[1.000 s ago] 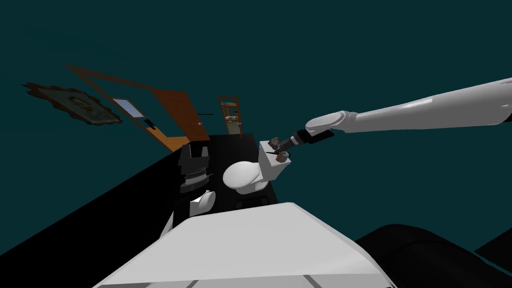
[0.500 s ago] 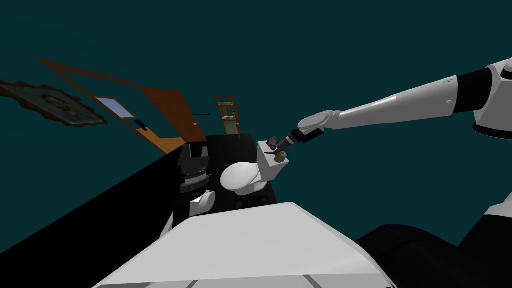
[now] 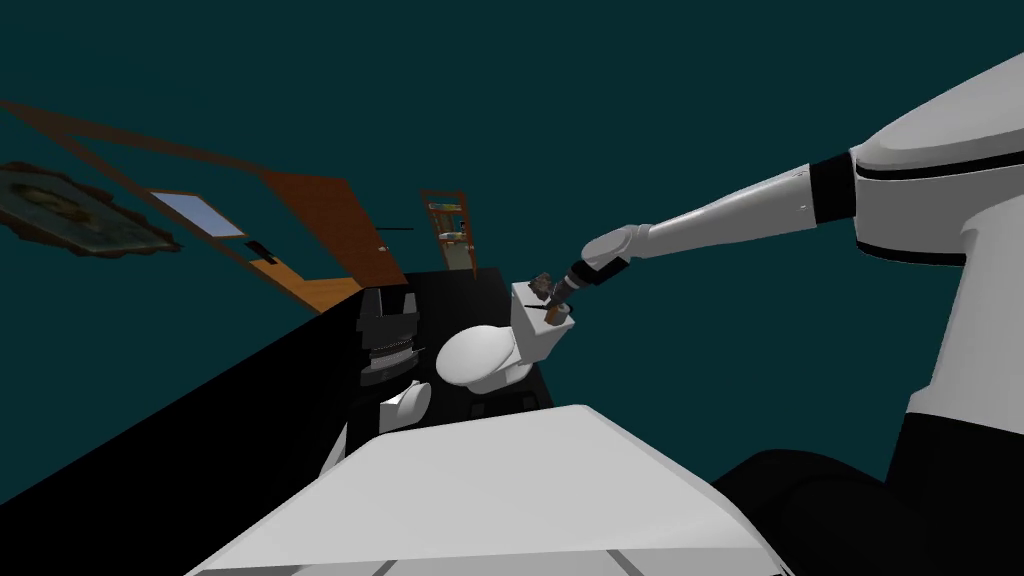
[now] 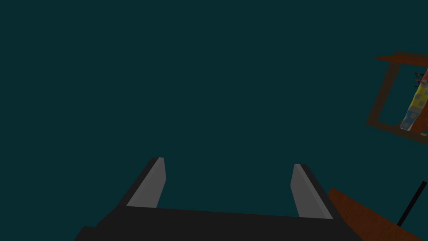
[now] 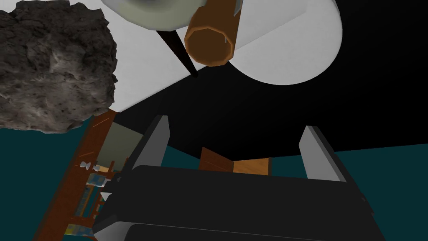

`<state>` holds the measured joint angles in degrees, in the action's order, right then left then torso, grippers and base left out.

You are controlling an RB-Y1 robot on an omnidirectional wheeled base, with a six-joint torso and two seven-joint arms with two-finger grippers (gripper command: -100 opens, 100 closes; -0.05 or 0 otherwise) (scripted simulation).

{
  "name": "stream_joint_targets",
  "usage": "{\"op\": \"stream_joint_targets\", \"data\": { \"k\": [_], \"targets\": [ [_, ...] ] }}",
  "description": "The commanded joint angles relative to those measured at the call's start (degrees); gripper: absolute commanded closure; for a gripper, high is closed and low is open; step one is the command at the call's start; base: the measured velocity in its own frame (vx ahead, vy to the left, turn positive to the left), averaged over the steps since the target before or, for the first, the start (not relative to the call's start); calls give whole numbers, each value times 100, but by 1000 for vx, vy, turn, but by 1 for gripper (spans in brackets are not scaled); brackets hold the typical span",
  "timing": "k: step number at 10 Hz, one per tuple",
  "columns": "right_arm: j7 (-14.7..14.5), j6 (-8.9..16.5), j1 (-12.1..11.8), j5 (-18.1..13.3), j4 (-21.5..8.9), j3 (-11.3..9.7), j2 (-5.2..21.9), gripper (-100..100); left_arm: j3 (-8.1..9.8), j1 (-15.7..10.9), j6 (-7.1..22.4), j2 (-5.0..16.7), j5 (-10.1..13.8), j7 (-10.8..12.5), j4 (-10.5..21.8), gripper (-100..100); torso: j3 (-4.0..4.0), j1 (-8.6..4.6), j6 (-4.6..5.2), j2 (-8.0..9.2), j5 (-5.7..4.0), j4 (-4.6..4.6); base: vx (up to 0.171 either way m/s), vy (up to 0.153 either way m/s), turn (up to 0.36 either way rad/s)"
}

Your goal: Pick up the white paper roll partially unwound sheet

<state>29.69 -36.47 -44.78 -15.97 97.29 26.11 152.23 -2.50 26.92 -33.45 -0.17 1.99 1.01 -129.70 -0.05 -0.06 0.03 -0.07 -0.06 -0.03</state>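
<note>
The right arm (image 3: 720,215) reaches from the right side toward the white toilet (image 3: 480,358). The right gripper (image 3: 557,292) hangs just above the tank (image 3: 535,338). On the tank top lie a dark rough lump (image 3: 542,285) and, close under the gripper, the paper roll (image 3: 560,317) with a brown end. A brown door (image 3: 335,225) stands behind, to the left.
</note>
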Motion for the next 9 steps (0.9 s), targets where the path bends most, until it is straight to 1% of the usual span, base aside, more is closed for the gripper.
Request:
{"op": "stream_joint_targets", "data": {
  "k": [1, 2, 4, 5, 6, 7, 8, 9],
  "targets": [
    [20, -15, -158, -43, -133, 54, 286, -100, 0, 0, 0, 0, 0, 0, 0, 0, 0, 0, 0, 0, 0, 0, 31, -17, -101],
    [20, -15, -158, -43, -133, 54, 367, -100, 0, 0, 0, 0, 0, 0, 0, 0, -1, -2, 0, -3, -1, 0, 23, -13, -42],
    [27, -26, -362, -87, -260, 99, 716, -100, 0, 0, 0, 0, 0, 0, 0, 0, 1, -2, 0, 1, -1, 0, 15, -15, -73],
    [28, -33, -447, -104, -297, 107, 841, -100, 0, 0, 0, 0, 0, 0, 0, 0, 1, -4, 0, 2, -1, 0, 18, -21, -70],
    [30, -39, -518, -116, -314, 105, 928, -100, 0, 0, 0, 0, 0, 0, 0, 0, 1, -5, 0, 1, -1, 0, 20, -27, -46],
    [25, -17, -493, -107, -294, 109, 869, -100, 0, 0, 0, 0, 0, 0, 0, 0, 0, -8, 0, 1, -3, 0, 9, -11, -4],
    [24, -11, -504, -109, -296, 110, 879, 0, 0, 0, 0, 0, 0, 0, 0, 0, 3, -4, 0, 5, -2, 2, 0, 0, 0],
    [-106, -68, -656, -127, -460, 65, 705, -100, 0, -1, 0, 0, 0, 0, 0, 0, 5, -1, 0, 9, -1, 3, -18, 39, 158]
  ]
}}
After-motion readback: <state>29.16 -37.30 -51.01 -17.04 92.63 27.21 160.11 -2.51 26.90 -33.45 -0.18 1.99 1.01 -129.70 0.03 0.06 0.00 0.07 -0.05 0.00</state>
